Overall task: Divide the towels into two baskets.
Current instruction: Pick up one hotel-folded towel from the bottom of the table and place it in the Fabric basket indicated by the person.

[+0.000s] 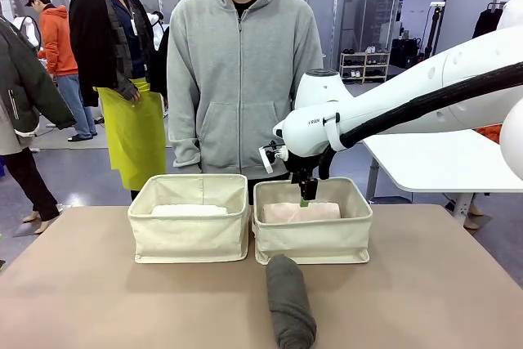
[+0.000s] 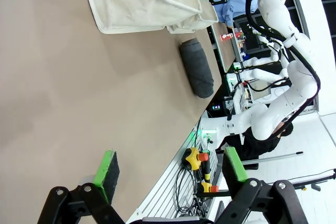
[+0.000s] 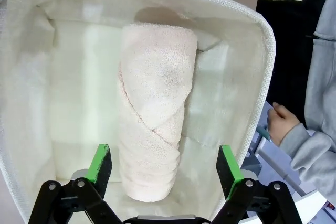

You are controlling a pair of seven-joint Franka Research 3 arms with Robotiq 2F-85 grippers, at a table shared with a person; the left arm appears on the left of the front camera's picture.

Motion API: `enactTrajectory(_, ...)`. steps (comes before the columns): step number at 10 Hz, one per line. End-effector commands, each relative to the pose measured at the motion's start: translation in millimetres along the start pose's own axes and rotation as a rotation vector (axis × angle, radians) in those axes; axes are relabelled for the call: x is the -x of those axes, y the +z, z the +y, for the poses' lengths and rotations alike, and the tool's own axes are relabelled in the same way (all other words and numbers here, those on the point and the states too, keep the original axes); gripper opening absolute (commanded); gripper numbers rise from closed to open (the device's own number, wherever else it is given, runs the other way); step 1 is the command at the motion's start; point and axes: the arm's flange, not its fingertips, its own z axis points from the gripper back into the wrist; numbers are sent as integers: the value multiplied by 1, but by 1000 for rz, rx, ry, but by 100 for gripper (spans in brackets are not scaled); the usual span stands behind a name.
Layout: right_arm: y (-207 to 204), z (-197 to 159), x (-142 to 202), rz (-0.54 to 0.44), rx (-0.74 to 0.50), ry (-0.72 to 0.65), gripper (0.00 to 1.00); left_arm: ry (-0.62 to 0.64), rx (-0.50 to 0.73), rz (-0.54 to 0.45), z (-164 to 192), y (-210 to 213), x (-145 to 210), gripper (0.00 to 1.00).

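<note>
Hovering over pink towel point(image 3: 152, 108) in basket point(image 3: 21, 103), right gripper point(image 3: 164, 163) wide open, empty; risk: terry catches a jaw on lift, dragging roll out.

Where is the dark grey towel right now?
In the front view the dark grey towel lies on the table, just in front of the right basket, on the robot's side.

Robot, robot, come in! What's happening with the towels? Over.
Left gripper open, empty, over table. Right gripper open above pink towel in right basket. White towel in left basket. Grey towel on table, nothing blocking it.
</note>
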Motion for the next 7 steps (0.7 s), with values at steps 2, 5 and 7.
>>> enactTrajectory(2, 0, 0, 1, 1, 2, 8, 100, -4, 1, -13, -3, 2, 0, 100)
enactTrajectory(5, 0, 0, 1, 0, 0, -1, 100, -4, 1, -13, -3, 2, 0, 100)
enactTrajectory(7, 25, 36, 22, -47, -101, -123, 100, -4, 1, -13, -3, 2, 0, 100)
